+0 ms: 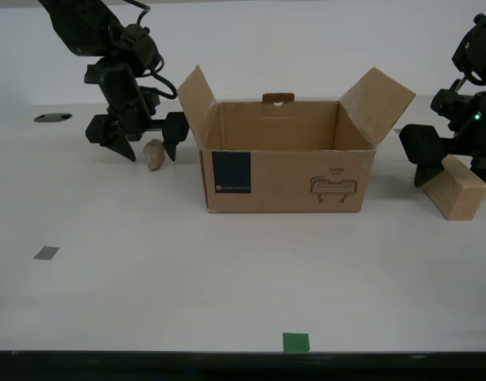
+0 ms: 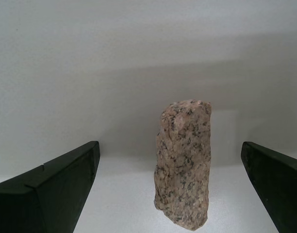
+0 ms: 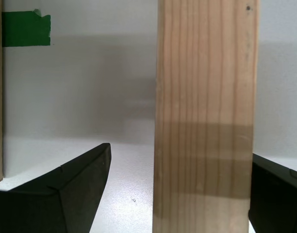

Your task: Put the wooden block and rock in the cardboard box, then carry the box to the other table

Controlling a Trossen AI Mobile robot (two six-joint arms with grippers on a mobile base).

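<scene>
Nothing is packed yet, judging from the exterior view: the cardboard box [image 1: 287, 167] sits open and looks empty mid-table [image 1: 227, 286], the rock [image 1: 154, 154] lies off its exterior-view left side, and the wooden block [image 1: 457, 187] off its right.

Second wrist view: my second gripper [image 2: 170, 189] has its fingers [image 2: 51, 191] spread wide around the rock [image 2: 183, 162], not touching.

First wrist view: my first gripper [image 3: 180, 189] straddles the wooden block [image 3: 205, 116], fingers [image 3: 61, 194] apart too. Both grabs, the loading and the carry are all left.
</scene>
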